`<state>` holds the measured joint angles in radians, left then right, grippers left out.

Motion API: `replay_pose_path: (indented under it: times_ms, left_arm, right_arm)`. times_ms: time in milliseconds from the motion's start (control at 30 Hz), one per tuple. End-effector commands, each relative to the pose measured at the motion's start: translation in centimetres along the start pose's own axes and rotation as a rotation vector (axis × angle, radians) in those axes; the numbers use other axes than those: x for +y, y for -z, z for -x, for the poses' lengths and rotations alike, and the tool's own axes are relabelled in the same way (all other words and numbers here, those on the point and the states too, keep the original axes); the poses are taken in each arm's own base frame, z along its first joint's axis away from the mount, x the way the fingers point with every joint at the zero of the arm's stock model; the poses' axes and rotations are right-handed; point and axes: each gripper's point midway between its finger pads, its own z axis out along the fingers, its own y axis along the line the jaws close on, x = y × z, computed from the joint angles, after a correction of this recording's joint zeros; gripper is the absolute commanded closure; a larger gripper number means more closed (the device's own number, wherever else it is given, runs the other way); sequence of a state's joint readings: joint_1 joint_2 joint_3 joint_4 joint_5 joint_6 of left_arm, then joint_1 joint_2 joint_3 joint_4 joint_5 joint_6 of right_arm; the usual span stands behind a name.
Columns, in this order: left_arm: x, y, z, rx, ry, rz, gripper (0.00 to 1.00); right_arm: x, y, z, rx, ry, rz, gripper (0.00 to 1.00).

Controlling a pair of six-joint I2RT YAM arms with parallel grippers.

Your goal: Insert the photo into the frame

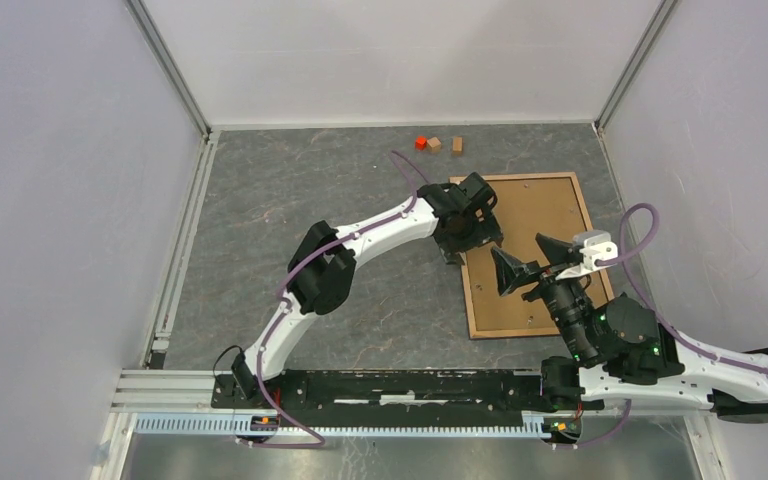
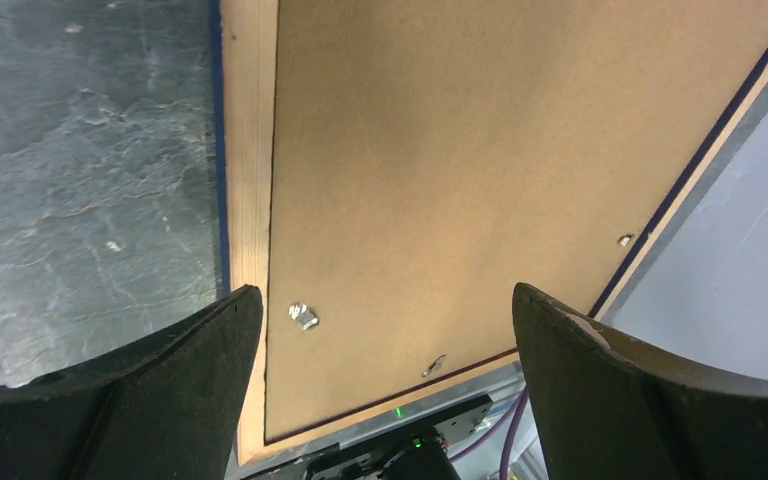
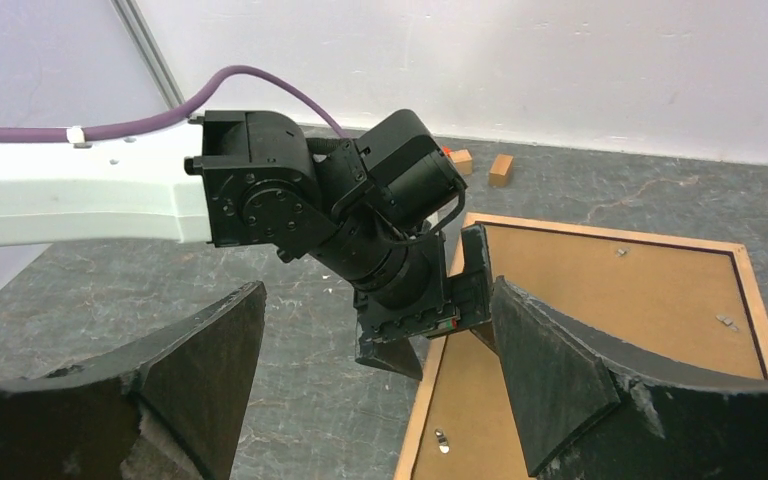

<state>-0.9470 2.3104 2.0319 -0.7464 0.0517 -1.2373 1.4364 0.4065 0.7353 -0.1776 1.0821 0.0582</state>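
Observation:
The frame (image 1: 515, 178) lies face down at the right of the table, light wood rails up, a dark blue edge showing in the left wrist view (image 2: 248, 150). A plain brown backing board (image 1: 530, 215) fills it. The photo is hidden. My left gripper (image 1: 472, 248) hangs open over the frame's left rail, one finger over the table and one over the board (image 2: 460, 180), nothing between them. My right gripper (image 1: 525, 258) is open above the middle of the board, holding nothing. In the right wrist view it (image 3: 378, 285) faces the left gripper's body.
One red block (image 1: 420, 142) and two small wooden blocks (image 1: 434, 144) (image 1: 457, 144) sit near the back wall. Small metal tabs (image 2: 303, 316) dot the board's edge. The enclosure's right wall stands close to the frame's right rail.

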Motion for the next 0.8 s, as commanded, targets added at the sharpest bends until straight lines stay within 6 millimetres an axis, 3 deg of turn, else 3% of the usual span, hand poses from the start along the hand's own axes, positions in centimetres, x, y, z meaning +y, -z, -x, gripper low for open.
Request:
replay_pose_path:
  times_ms: [0, 100, 267, 333, 467, 567, 633, 767]
  left_arm:
    - [0.1, 2.6, 1.2, -0.069, -0.029, 0.076, 0.00]
    - [0.3, 4.2, 1.2, -0.068, -0.111, 0.073, 0.00]
    - [2.2, 6.6, 3.1, -0.177, -0.326, 0.074, 0.00]
    - [2.7, 6.7, 3.2, -0.183, -0.389, 0.023, 0.09]
    - [3.4, 5.3, 3.4, -0.210, -0.434, -0.008, 0.21]
    - [2.6, 3.2, 3.2, -0.180, -0.429, -0.006, 0.32]
    - [3.2, 1.6, 3.3, -0.171, -0.406, 0.048, 0.44]
    - [3.5, -0.2, 3.4, -0.202, -0.381, 0.096, 0.41]
  right_arm:
    - [-0.1, 0.1, 0.5, -0.021, -0.051, 0.001, 0.12]
    - [-0.1, 0.1, 0.4, -0.028, -0.051, 0.002, 0.12]
    - [-0.3, 0.1, -0.1, -0.022, -0.034, -0.002, 0.12]
    - [-0.5, 0.1, -0.3, -0.021, -0.025, -0.014, 0.12]
    - [-1.4, 0.1, -0.5, -0.011, 0.015, -0.064, 0.12]
    - [-1.3, 0.1, -0.2, -0.013, 0.019, -0.059, 0.12]
    - [-1.4, 0.2, 0.1, -0.013, 0.050, -0.051, 0.12]
    - [-1.7, 0.3, -0.1, 0.002, 0.074, -0.056, 0.12]
